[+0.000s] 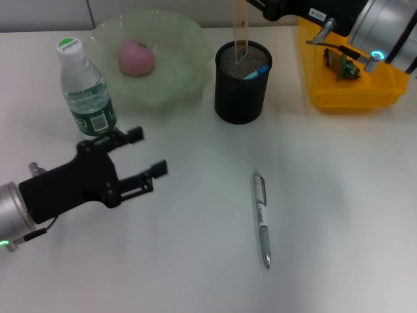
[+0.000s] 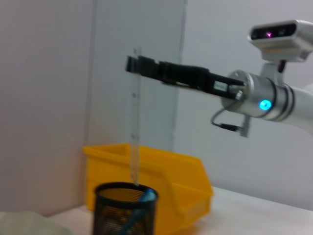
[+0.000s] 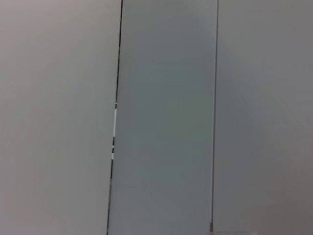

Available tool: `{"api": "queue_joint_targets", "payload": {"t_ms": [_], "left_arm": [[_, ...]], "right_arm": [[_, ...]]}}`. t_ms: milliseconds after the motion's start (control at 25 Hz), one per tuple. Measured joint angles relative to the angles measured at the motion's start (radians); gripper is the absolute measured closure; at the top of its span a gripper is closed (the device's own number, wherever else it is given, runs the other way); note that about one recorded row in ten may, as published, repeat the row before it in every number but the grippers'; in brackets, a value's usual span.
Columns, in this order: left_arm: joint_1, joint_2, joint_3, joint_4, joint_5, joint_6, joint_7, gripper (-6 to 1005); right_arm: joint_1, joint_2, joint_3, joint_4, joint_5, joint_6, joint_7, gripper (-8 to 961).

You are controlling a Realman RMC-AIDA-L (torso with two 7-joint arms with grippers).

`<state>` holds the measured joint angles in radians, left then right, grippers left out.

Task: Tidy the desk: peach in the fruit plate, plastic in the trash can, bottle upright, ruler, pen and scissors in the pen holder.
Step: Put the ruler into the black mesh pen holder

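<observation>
A clear ruler [image 1: 242,31] stands upright with its lower end inside the black mesh pen holder [image 1: 241,91]. My right gripper [image 2: 137,66] is shut on the ruler's [image 2: 134,142] top end, above the holder [image 2: 124,210]. A blue-handled item [image 1: 258,70] sits in the holder. A silver pen [image 1: 261,218] lies on the table in front of the holder. The pink peach [image 1: 135,57] lies in the green plate [image 1: 189,72]. The water bottle [image 1: 85,91] stands upright at the left. My left gripper [image 1: 148,153] is open and empty, just in front of the bottle.
A yellow bin [image 1: 352,88] stands at the back right, beside the pen holder; it also shows in the left wrist view [image 2: 166,176]. My right arm [image 1: 384,32] reaches over it. The right wrist view shows only wall panels.
</observation>
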<state>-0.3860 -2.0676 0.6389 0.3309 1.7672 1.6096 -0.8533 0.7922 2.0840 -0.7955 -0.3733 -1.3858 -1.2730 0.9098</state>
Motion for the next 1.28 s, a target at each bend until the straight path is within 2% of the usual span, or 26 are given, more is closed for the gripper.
{"api": "queue_joint_targets", "payload": {"t_ms": [120, 360, 920, 1280], "left_arm": [[0.010, -0.002, -0.089, -0.072, -0.001, -0.020, 0.108, 202], [0.019, -0.003, -0.189, -0.150, -0.003, -0.035, 0.199, 202], [0.018, -0.003, -0.196, -0.174, -0.002, -0.020, 0.220, 202], [0.015, -0.002, -0.197, -0.174, -0.003, -0.020, 0.216, 202]], "right_arm": [[0.018, 0.000, -0.007, 0.031, 0.016, 0.035, -0.044, 542], [0.031, 0.002, -0.008, 0.051, 0.016, 0.061, -0.070, 540], [0.071, 0.005, -0.008, 0.128, 0.018, 0.166, -0.101, 534], [0.076, 0.006, -0.009, 0.141, 0.018, 0.177, -0.101, 531]]}}
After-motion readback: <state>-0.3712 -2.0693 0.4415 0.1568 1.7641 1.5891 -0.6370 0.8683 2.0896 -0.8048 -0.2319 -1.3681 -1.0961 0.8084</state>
